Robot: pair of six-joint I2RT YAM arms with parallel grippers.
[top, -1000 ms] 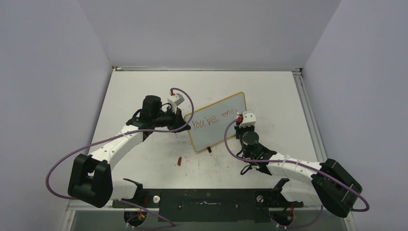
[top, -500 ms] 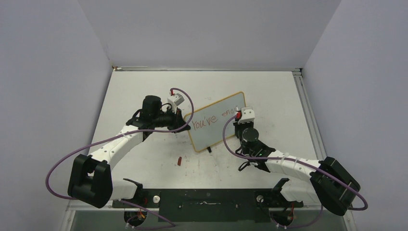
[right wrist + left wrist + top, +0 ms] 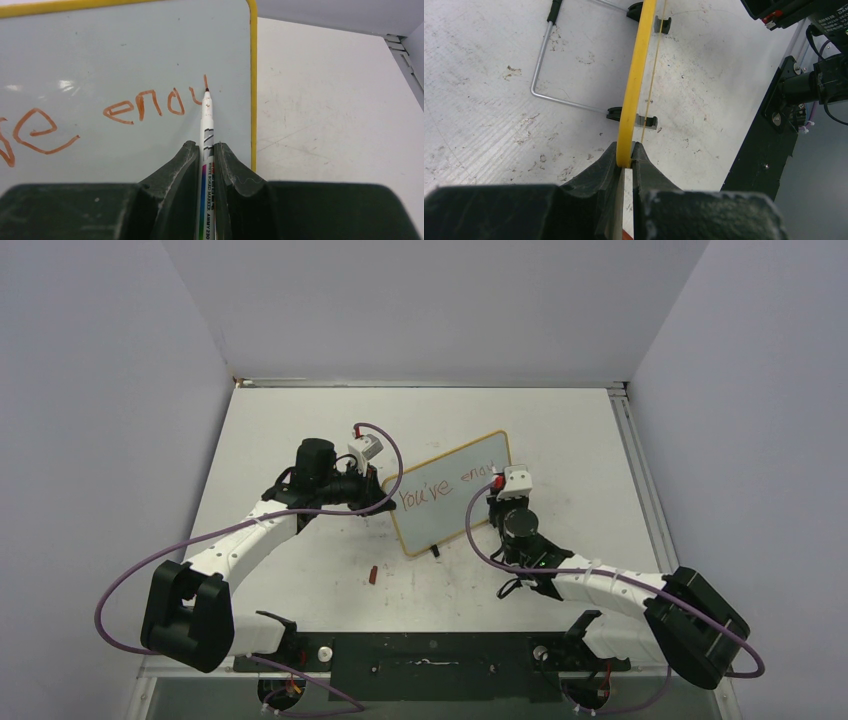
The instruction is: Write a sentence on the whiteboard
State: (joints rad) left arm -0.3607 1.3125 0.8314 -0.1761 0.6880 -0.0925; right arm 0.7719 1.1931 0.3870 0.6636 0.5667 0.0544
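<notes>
Red-ink marker (image 3: 206, 112) clamped in right tool (image 3: 205, 146); left tool (image 3: 625, 149) pinches whiteboard (image 3: 636, 75).

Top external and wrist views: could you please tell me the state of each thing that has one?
whiteboard: propped on its wire stand.
sentence: unfinished, reads "You've enou".
marker: uncapped, tip at the last stroke.
left gripper: shut on the whiteboard's rim.
right gripper: shut on the marker.
red cap: off, lying on the table.
</notes>
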